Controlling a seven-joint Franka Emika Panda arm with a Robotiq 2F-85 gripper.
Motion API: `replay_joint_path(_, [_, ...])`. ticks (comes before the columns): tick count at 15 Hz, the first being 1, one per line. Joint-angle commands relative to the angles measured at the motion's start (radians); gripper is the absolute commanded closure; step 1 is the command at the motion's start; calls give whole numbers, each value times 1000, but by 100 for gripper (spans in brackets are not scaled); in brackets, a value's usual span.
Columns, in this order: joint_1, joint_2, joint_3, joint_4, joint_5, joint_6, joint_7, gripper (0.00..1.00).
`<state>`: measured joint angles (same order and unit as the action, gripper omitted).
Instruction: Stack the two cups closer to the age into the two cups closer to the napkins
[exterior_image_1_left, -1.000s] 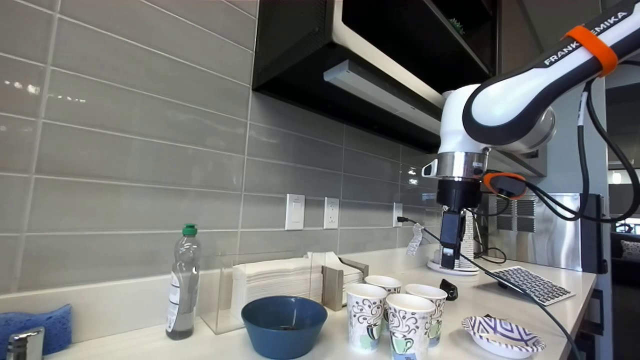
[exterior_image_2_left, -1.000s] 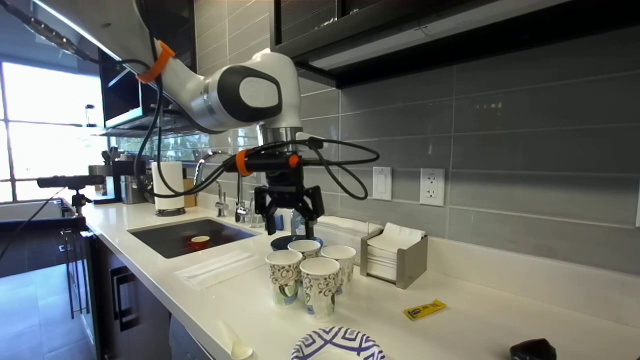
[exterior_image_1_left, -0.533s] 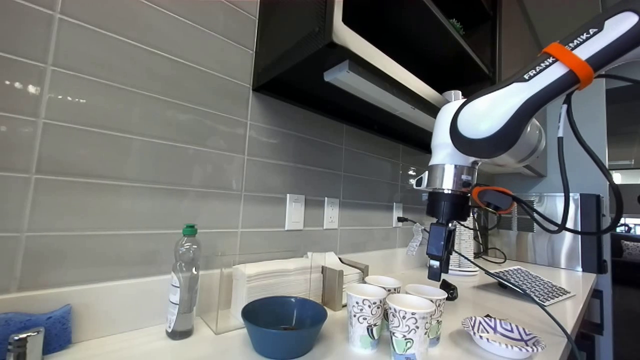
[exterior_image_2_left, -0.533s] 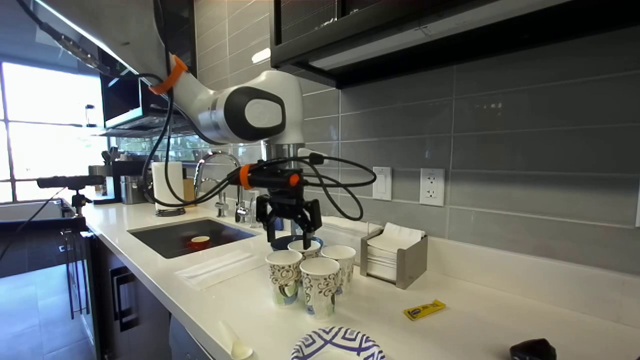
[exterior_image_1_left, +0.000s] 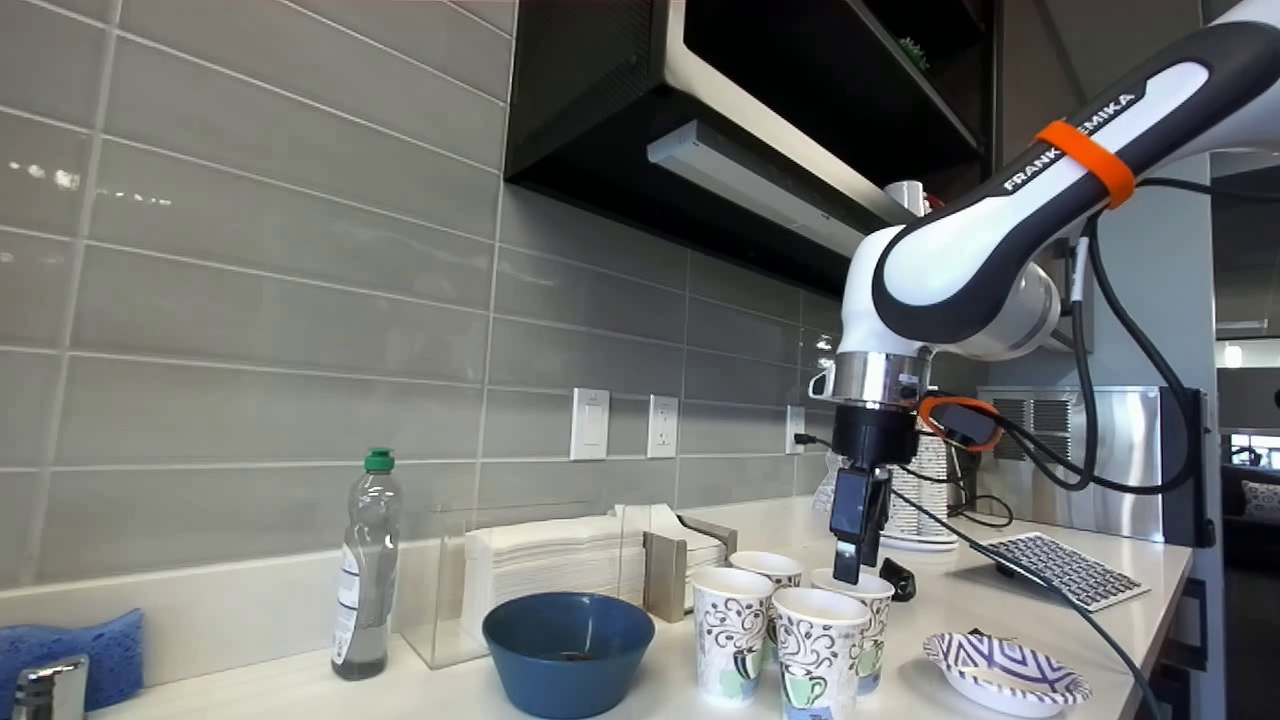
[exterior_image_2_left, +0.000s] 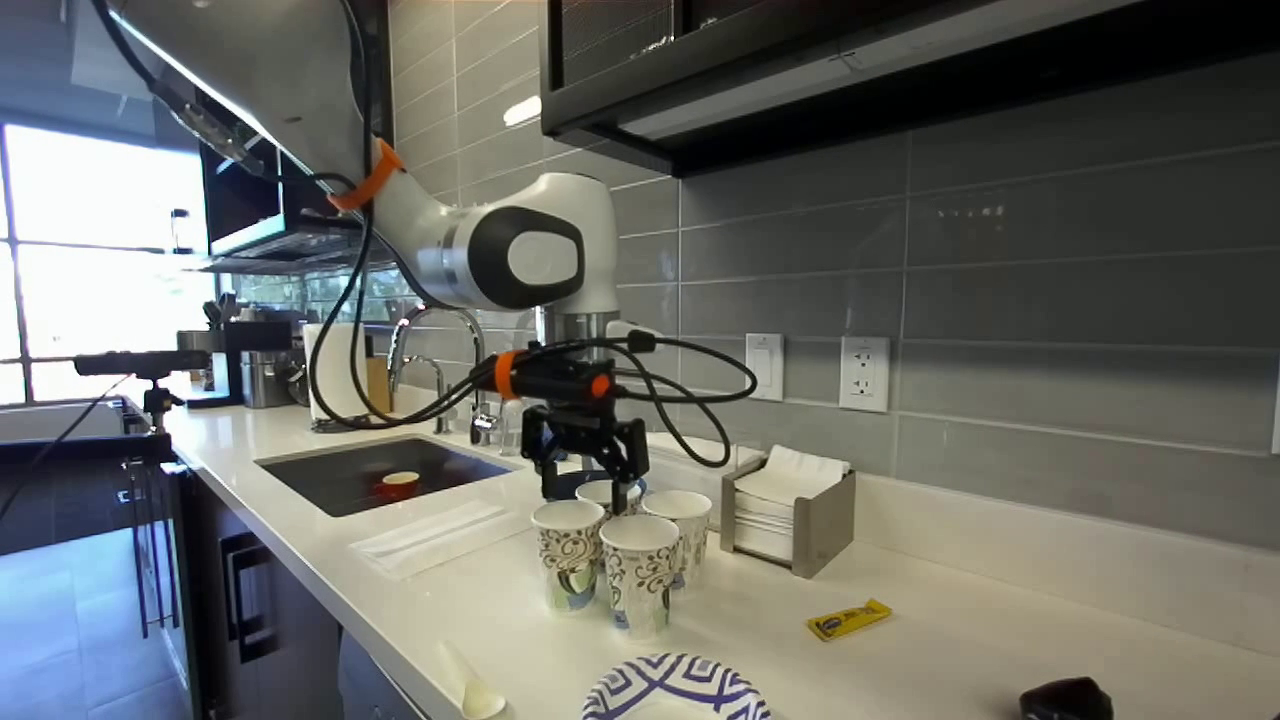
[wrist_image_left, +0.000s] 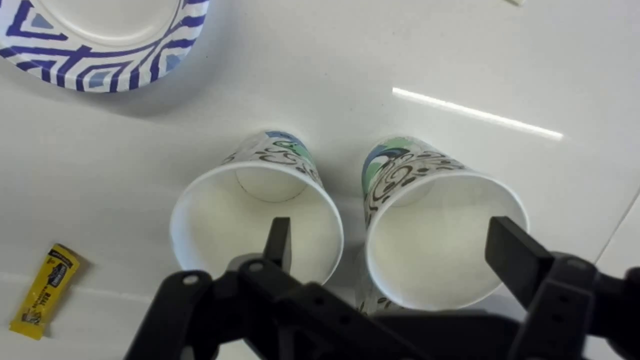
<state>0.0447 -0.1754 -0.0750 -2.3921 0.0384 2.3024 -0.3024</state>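
Arm (exterior_image_1_left: 930, 265) & end effector (exterior_image_2_left: 584, 498) sit lower vs. prev. frame, closer to the 4 cups (exterior_image_2_left: 642, 592); cups same spots. Fingers (wrist_image_left: 515, 260) spread wide, nothing held. Wrist view: they overlap mouths of edge-side cups (wrist_image_left: 435, 235), 1 ea.; contact can't tell. Napkin-side cups (exterior_image_2_left: 688, 530) just beside those, nearer napkins (exterior_image_2_left: 790, 480), latter in metal holder (exterior_image_2_left: 825, 530) nr. wall (exterior_image_2_left: 1050, 300). All 4 upright, standing singly on counter (exterior_image_2_left: 960, 640). Blue bowl (exterior_image_1_left: 570, 660) nr. cups; yellow packet (exterior_image_2_left: 848, 620) & patt. plate (wrist_image_left: 105, 75) opp. side.
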Motion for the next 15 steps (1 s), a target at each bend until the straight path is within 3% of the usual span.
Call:
replay_joint_path(1, [-3, 55, 9, 36, 30, 34, -32, 0])
replay_joint_path(4, [-5, 85, 16, 53, 26, 44, -42, 0])
replay_joint_path(5, [-5, 94, 18, 59, 27, 45, -45, 8])
replay_joint_path(6, [-6, 102, 21, 65, 26, 43, -47, 26])
replay_joint_path(15, [-20, 141, 30, 85, 13, 31, -48, 91])
